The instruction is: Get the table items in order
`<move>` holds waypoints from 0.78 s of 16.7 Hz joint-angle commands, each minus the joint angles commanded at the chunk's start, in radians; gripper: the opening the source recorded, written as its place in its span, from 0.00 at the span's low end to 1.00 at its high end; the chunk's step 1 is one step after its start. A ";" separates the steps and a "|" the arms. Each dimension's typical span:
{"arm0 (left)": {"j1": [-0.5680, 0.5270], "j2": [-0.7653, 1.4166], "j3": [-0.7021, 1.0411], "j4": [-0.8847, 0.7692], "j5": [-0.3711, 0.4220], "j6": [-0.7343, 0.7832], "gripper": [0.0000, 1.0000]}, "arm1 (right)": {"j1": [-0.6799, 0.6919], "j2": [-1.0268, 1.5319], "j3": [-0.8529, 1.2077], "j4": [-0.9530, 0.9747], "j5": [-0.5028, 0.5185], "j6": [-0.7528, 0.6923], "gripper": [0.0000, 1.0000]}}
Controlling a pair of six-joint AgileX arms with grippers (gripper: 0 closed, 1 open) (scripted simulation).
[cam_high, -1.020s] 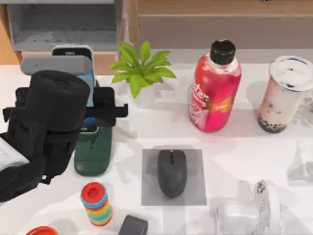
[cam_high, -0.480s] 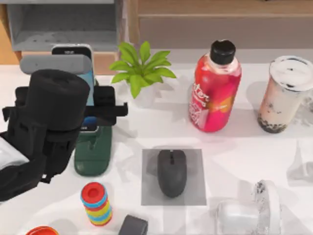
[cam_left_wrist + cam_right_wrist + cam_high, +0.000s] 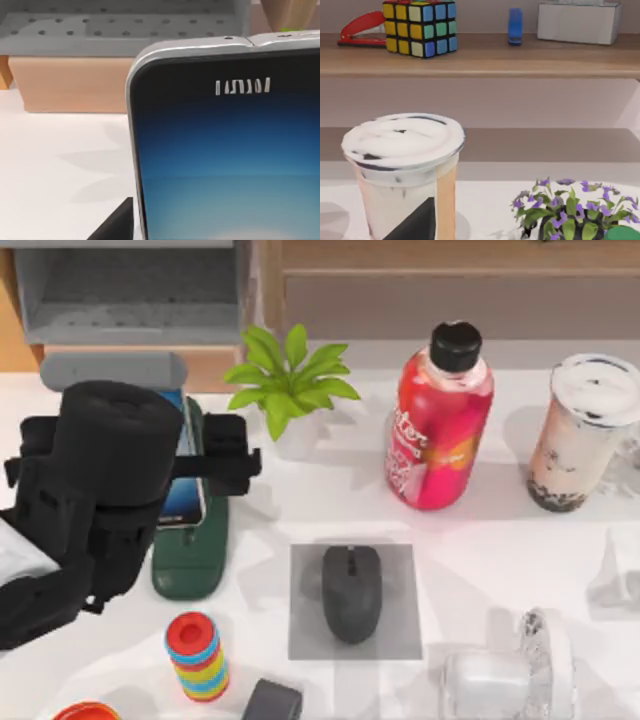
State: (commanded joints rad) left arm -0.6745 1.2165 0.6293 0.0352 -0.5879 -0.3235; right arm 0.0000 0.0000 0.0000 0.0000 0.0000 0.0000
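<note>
I am watching my left gripper (image 3: 205, 458) hovering near the tabletop's (image 3: 480, 540) left edge, toward the back, right over the smartphone (image 3: 186, 472). The phone is lying tilted on a dark green stand (image 3: 190, 562). The bulky black wrist is covering its upper end and left side, so I cannot tell whether the gripper is clamping it or loose around it. In the left wrist view the glowing blue screen (image 3: 225, 165) is running off the picture, and a dark sliver beside it is too cut off to name.

The dark grey mouse (image 3: 351, 592) is sitting on a grey mouse pad (image 3: 400, 638) midway along the tabletop, toward the front edge. The milk-tea cup (image 3: 580, 435) is standing upright at the back right corner, well apart from a red bottle (image 3: 438, 420).

My right gripper (image 3: 415, 222) is showing as a dark wedge crossing the lower front of the cup (image 3: 402, 150) in the right wrist view, and I cannot tell its opening.

By the front edge, a stack of coloured rings (image 3: 197, 655) is standing on the left. Beside it a dark object (image 3: 272, 702) is being cut off. A clear glass item (image 3: 510, 675) at the front right is hard to make out.
</note>
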 joint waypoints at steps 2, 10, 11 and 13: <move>0.000 0.000 0.000 0.000 0.000 0.000 1.00 | 0.000 0.000 0.000 0.000 0.000 0.000 1.00; -0.021 -0.015 -0.005 -0.014 -0.008 -0.019 1.00 | 0.000 0.000 0.000 0.000 0.000 0.000 1.00; -0.035 -0.024 -0.011 -0.025 -0.011 -0.033 1.00 | 0.000 0.000 0.000 0.000 0.000 0.000 1.00; -0.062 -0.044 -0.027 -0.048 -0.018 -0.063 1.00 | 0.000 0.000 0.000 0.000 0.000 0.000 1.00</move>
State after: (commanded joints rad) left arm -0.7361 1.1726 0.6020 -0.0125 -0.6062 -0.3863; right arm 0.0000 0.0000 0.0000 0.0000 0.0000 0.0000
